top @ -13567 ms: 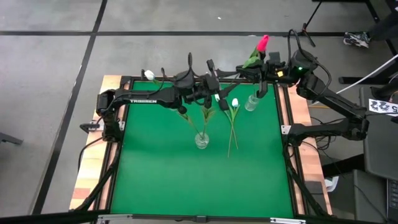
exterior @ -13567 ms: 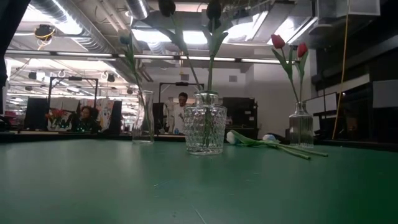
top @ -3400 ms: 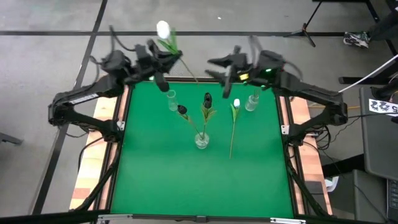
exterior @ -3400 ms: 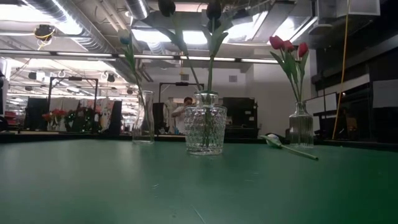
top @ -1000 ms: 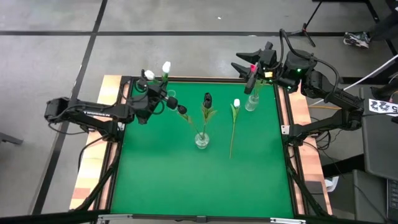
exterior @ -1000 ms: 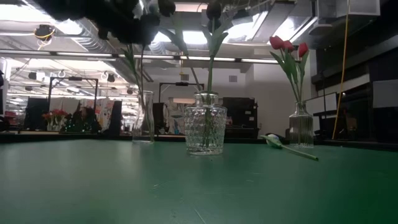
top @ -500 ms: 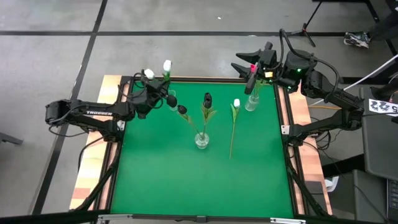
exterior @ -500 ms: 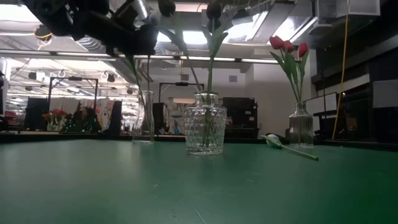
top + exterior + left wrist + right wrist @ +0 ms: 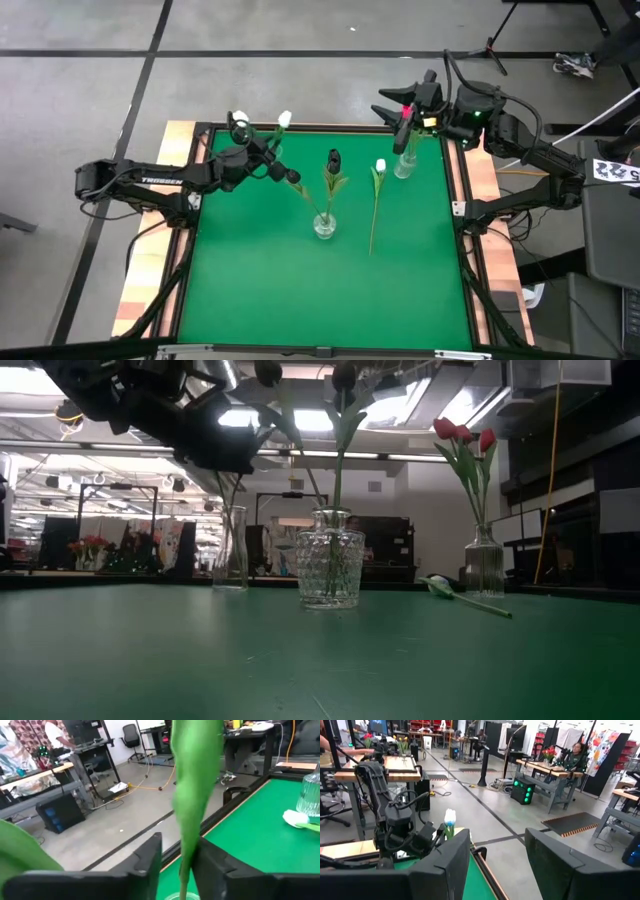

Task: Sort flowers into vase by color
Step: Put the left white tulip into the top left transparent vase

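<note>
My left gripper [image 9: 262, 160] sits in the upper left of the high view, over the far left corner of the green tabletop [image 9: 320, 290], beside the narrow vase [image 9: 230, 548] with two white tulips [image 9: 284, 119]. In my left wrist view a green stem [image 9: 192, 815] stands between my jaws, which look slightly parted; I cannot tell whether they pinch it. My right gripper [image 9: 395, 108] hangs in the upper right, above the vase with the red tulips [image 9: 462, 432], jaws spread and empty. The patterned centre vase [image 9: 329, 568] carries the black tulips [image 9: 333, 158]. One white tulip [image 9: 379, 166] lies flat on the tabletop between the centre and right vases.
</note>
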